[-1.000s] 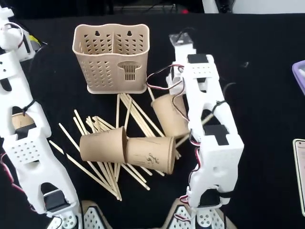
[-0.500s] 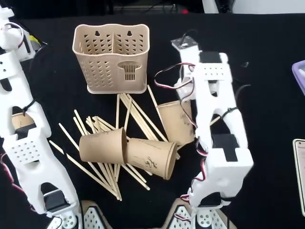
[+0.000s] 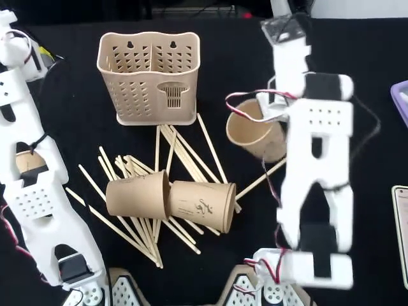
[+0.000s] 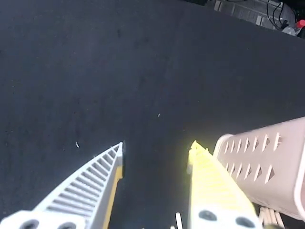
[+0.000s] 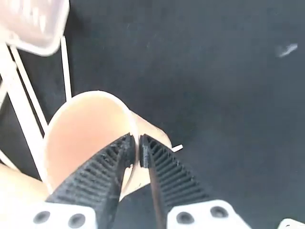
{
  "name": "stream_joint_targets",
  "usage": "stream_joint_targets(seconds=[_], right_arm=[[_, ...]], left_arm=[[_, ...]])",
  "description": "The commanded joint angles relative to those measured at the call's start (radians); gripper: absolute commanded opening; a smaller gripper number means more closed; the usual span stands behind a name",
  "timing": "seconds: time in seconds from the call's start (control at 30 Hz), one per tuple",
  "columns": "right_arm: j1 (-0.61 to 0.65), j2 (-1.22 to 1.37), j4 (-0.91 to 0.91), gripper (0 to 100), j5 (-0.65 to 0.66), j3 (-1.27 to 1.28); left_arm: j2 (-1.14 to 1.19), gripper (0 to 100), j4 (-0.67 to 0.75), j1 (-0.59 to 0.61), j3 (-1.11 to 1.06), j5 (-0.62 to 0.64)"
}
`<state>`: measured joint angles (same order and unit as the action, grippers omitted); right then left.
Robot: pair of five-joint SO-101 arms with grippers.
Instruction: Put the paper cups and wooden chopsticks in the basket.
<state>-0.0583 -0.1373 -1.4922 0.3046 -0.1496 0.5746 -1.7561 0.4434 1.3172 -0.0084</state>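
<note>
The beige slotted basket [image 3: 148, 76] stands upright at the back of the black table. My right gripper [image 5: 135, 147] is shut on the rim of a paper cup [image 5: 86, 138], one finger inside and one outside. In the high view that cup [image 3: 255, 131] hangs tilted to the right of the basket, its mouth turned towards it. Two more paper cups [image 3: 137, 193] [image 3: 203, 204] lie on their sides on a scatter of wooden chopsticks [image 3: 175, 150] in front of the basket. My left gripper [image 4: 155, 151] stands open over bare table at the far left, beside the basket [image 4: 267, 157].
A brown cup-like shape [image 3: 29, 160] shows under the left arm [image 3: 35, 191]. A purple object [image 3: 401, 95] and a white card [image 3: 401, 217] sit at the right edge. One chopstick [image 3: 258, 180] lies under the right arm.
The right arm has lifted its paper cup off the chopsticks and carried it up and to the right, stretching out over the table. The left arm has kept still.
</note>
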Motion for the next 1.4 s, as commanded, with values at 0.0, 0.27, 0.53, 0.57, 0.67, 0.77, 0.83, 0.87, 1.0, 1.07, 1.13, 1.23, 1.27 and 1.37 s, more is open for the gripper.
stream_joint_targets(seconds=[0.0,0.27,0.53,0.57,0.67,0.77,0.83,0.87,1.0,1.07,1.13,1.23,1.27,1.37], right_arm=[[0.029,-0.17,0.025,1.1,-0.054,-0.12],[0.288,-0.24,0.178,1.1,-0.258,-0.283],[0.384,-0.24,0.348,1.1,-0.338,-0.266],[0.391,-0.24,0.361,1.1,-0.354,-0.257],[0.413,-0.24,0.417,1.1,-0.41,-0.205],[0.417,-0.24,0.5,1.1,-0.44,-0.133],[0.417,-0.24,0.555,1.1,-0.448,-0.07],[0.417,-0.24,0.585,1.1,-0.446,-0.035],[0.417,-0.24,0.675,1.1,-0.446,0.073],[0.417,-0.239,0.706,1.1,-0.45,0.113],[0.427,-0.237,0.738,1.1,-0.451,0.142],[0.428,-0.199,0.775,1.1,-0.451,0.153],[0.428,-0.18,0.781,1.1,-0.451,0.151],[0.427,-0.102,0.792,1.1,-0.476,0.113]], left_arm=[[-0.118,22,-0.008,0.002,-0.148,0.015],[-0.44,22,-0.002,0.002,-0.585,0.072],[-0.868,22,0.276,0.012,-1.267,0.071],[-0.925,22,0.348,0.012,-1.388,0.071],[-1.074,22,0.597,0.007,-1.744,0.077],[-1.206,22,0.815,-0.01,-2.035,0.091],[-1.286,22,0.907,-0.018,-2.169,0.12],[-1.323,22,0.937,-0.018,-2.213,0.123],[-1.419,22,0.979,-0.019,-2.312,0.13],[-1.441,22,0.985,-0.025,-2.351,0.13],[-1.442,22,0.987,-0.019,-2.368,0.13],[-1.442,22,0.987,-0.015,-2.39,0.13],[-1.442,22,0.987,-0.016,-2.397,0.13],[-1.442,22,0.987,-0.018,-2.404,0.13]])
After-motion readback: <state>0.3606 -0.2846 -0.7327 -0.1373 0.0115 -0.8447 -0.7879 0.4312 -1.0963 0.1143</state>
